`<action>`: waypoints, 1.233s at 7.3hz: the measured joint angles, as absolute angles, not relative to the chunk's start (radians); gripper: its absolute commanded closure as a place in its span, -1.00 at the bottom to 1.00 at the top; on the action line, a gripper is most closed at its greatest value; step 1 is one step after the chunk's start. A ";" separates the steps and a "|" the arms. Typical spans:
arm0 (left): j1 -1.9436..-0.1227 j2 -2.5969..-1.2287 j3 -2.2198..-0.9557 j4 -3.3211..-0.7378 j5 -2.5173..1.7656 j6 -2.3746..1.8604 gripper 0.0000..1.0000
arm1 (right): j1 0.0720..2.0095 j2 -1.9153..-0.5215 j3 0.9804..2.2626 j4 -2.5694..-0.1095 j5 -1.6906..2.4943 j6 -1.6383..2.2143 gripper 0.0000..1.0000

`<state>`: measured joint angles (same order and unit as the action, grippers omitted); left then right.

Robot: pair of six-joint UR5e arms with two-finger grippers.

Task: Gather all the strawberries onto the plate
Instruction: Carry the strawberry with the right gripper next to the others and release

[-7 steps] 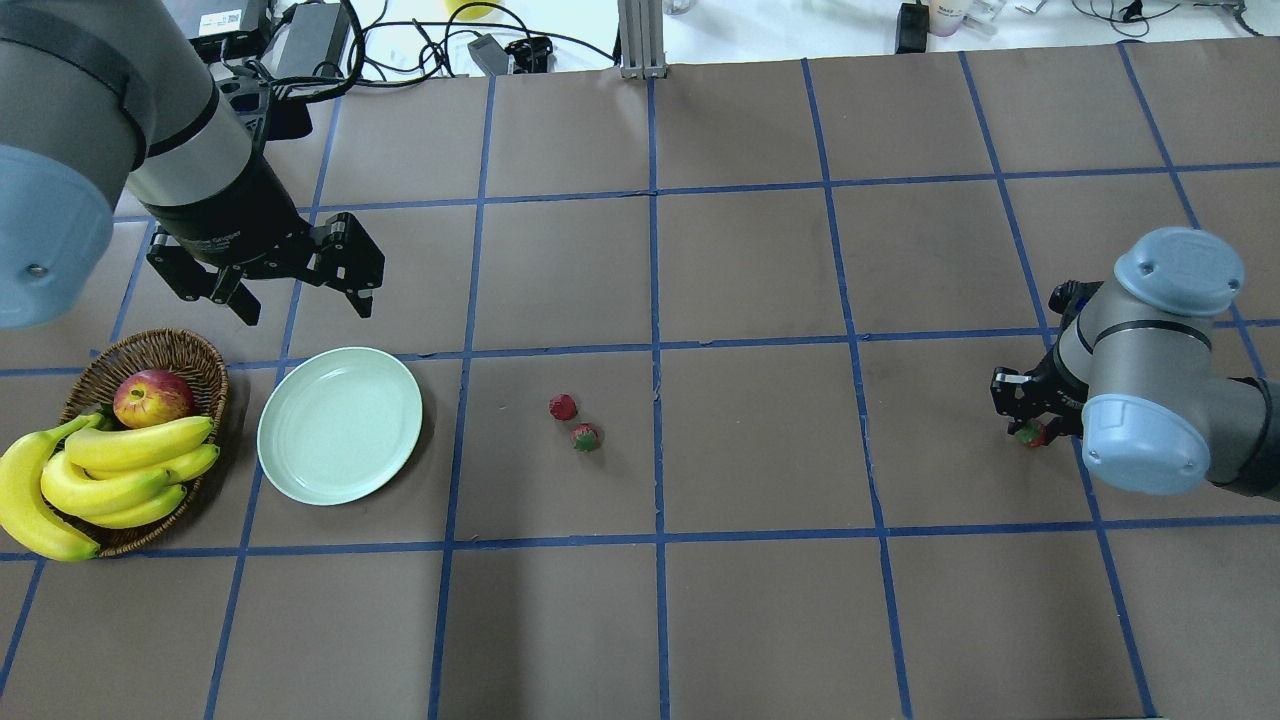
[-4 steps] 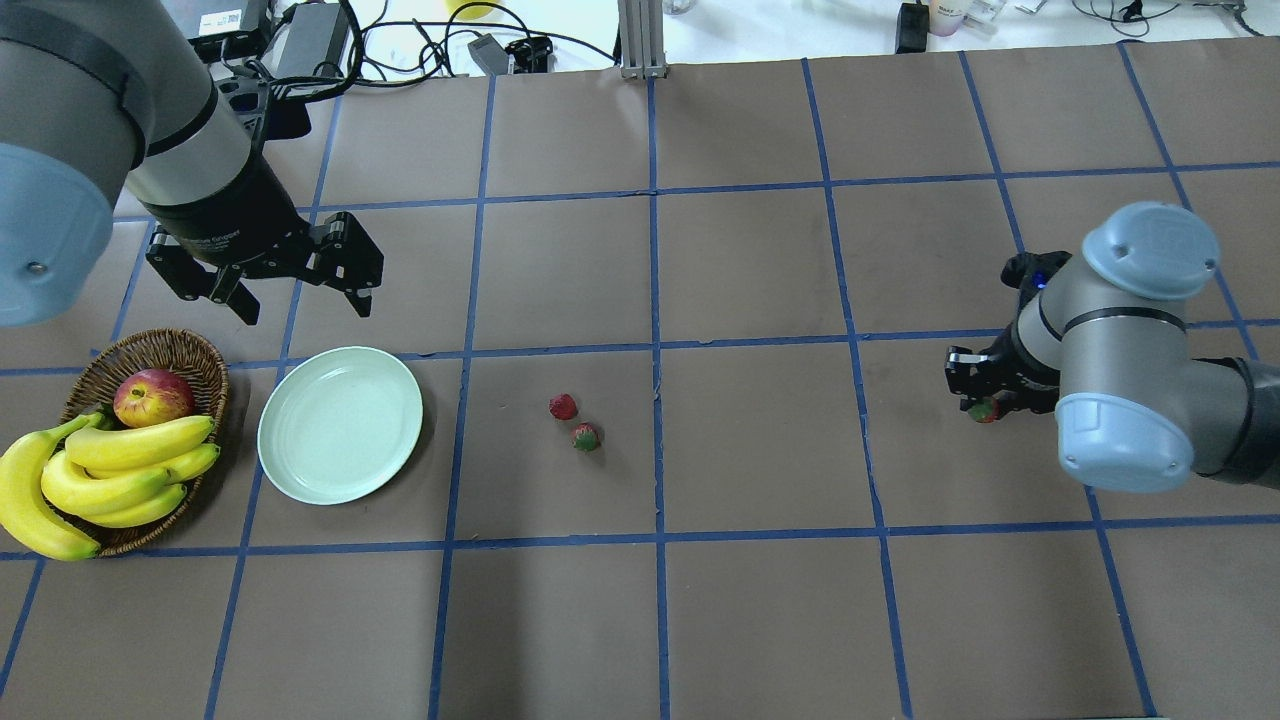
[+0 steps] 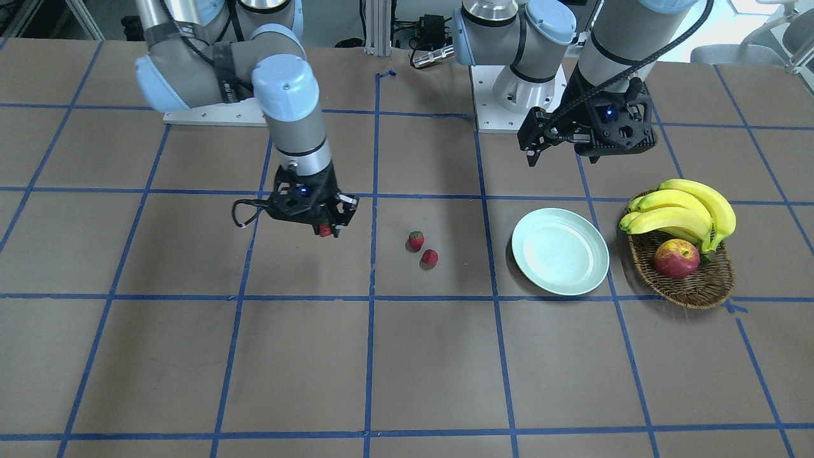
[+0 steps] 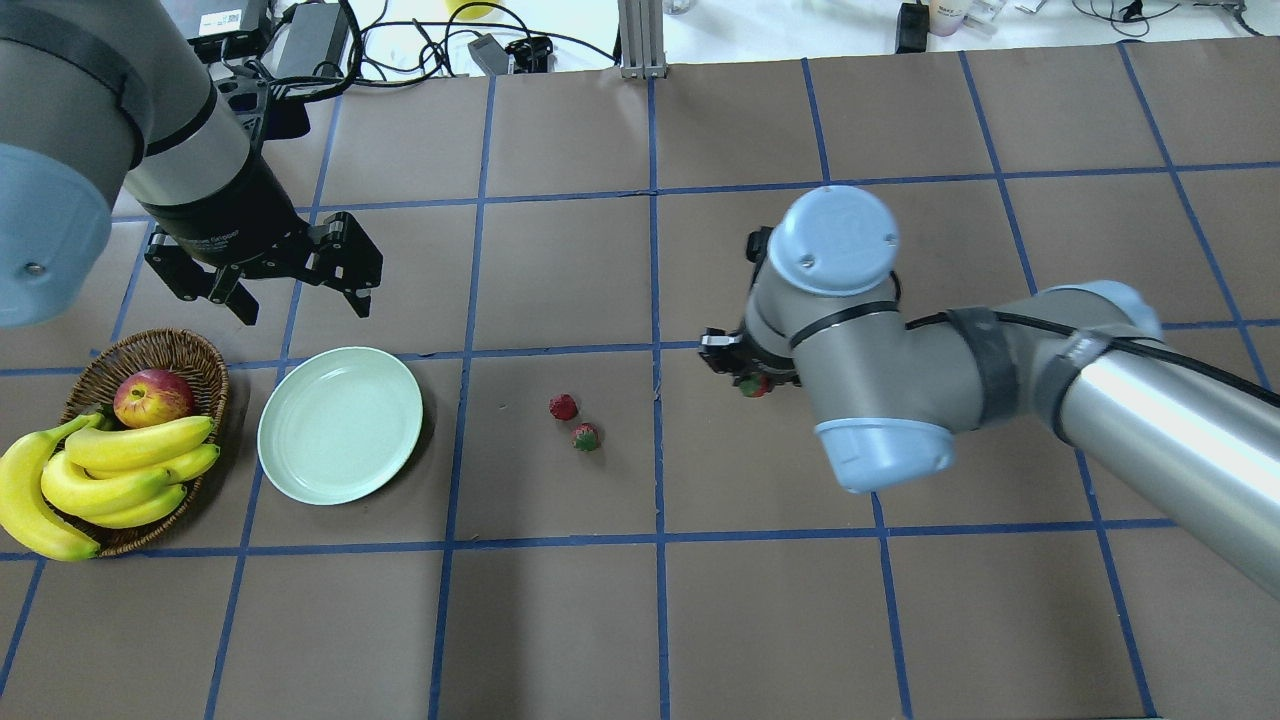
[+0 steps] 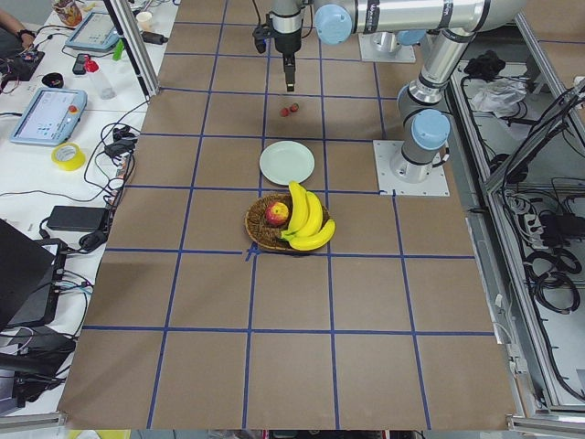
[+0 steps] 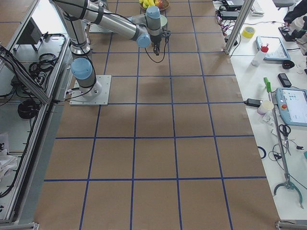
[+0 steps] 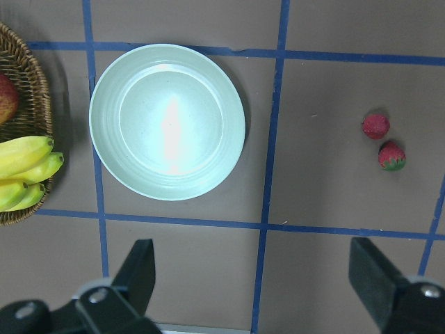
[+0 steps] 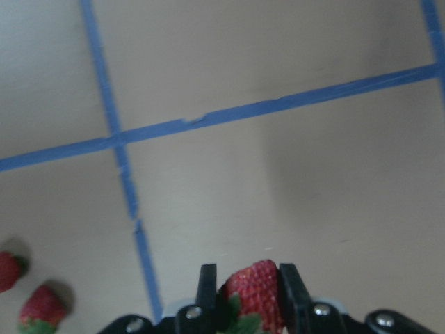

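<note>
Overhead exterior shows the right gripper [image 4: 745, 372], clenched on a small red strawberry with a green cap [image 4: 753, 386], has swept from the table's right side to just right of centre, so I judge the carry about half done. The round pale mint-green plate [image 4: 340, 425] is empty. Two other red strawberries [image 4: 563, 406] [image 4: 585, 437] lie between them, and the left gripper [image 4: 303, 305] hangs spread wide beyond the plate, unmoved.

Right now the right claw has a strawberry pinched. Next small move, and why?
Probably carry it toward the robot's left and lower it beside the two loose strawberries. The right claw is shut on the held strawberry, clear of the table. The plate is empty. The two loose strawberries lie between claw and plate, so setting it there should group all three.
</note>
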<state>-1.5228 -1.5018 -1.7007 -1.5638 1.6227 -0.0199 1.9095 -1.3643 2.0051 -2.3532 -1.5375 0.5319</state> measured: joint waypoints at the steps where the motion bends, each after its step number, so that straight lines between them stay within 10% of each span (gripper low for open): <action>1: -1.523 -1.502 -1.701 -1.564 1.623 -0.020 -1.00 | 1.981 -1.291 1.962 -2.395 -1.523 0.587 1.00; 9: -1.524 -1.502 -1.701 -1.564 1.646 -0.020 -1.00 | 2.072 -1.112 1.880 -2.557 -1.479 0.507 0.87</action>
